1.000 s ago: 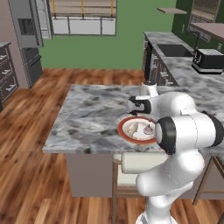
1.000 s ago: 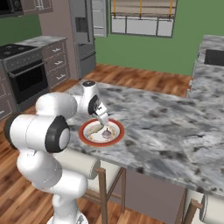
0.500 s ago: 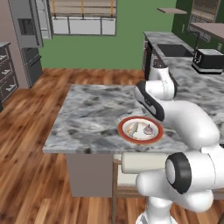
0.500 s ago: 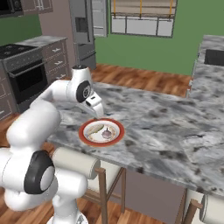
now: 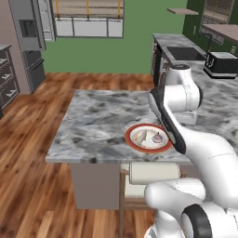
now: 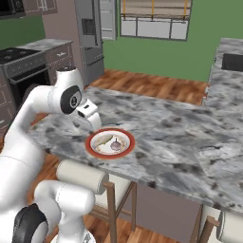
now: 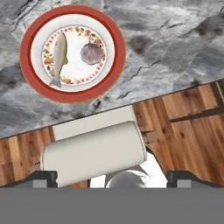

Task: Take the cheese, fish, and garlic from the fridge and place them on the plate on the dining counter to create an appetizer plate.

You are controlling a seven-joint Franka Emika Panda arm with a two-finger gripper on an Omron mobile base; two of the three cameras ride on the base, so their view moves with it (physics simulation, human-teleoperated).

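Marble dining counter [image 5: 97, 121] with the plate [image 7: 30, 72] near its front edge, fish and garlic on it

Red-rimmed plate holds the fish [image 7: 59, 57] on one side and the garlic [image 7: 92, 54] just beside it, not touching as far as I can see. A cushioned stool [image 7: 94, 156] sits right below the counter edge near the plate. The gripper [image 7: 112, 178] hangs up above looking down at all this, fingers spread wide and holding nothing. The grey fridge [image 6: 90, 35] stands far back across the wood floor

On the marble dining counter [image 7: 175, 48], the plate [image 7: 30, 74] holds the fish [image 7: 59, 54] beside the garlic [image 7: 92, 54], above a cushioned stool [image 7: 94, 153].
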